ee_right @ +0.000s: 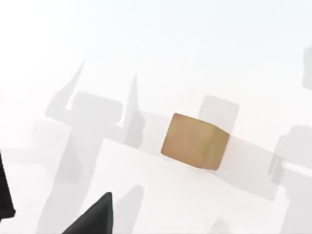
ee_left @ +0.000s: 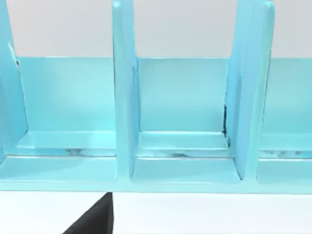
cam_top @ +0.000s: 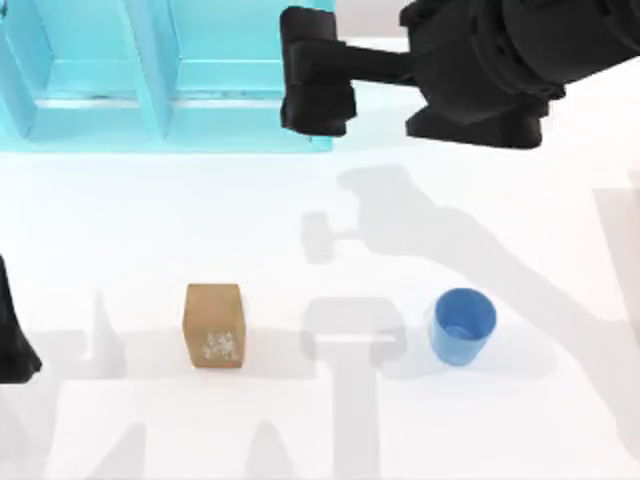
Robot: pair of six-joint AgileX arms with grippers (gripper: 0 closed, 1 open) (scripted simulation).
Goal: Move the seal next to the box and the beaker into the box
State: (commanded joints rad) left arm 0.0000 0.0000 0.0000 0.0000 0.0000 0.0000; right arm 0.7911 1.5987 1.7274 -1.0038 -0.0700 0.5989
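Note:
The seal (cam_top: 213, 326), a tan-brown block with whitish marks on its front side, stands on the white table left of centre, and it is also in the right wrist view (ee_right: 195, 141). The beaker (cam_top: 462, 326), a small translucent blue cup, stands upright to the seal's right. The box (cam_top: 160, 140), light blue with upright dividers, lies along the far left; the left wrist view faces its compartments (ee_left: 122, 122). My right gripper (cam_top: 300, 75) hangs high over the box's right end, far from both objects, holding nothing. My left arm (cam_top: 15, 340) is parked at the table's left edge.
The right arm's black body (cam_top: 490, 60) spans the far right corner and casts a broad shadow across the table between the box and the beaker. Open white tabletop lies between the seal and the beaker and in front of the box.

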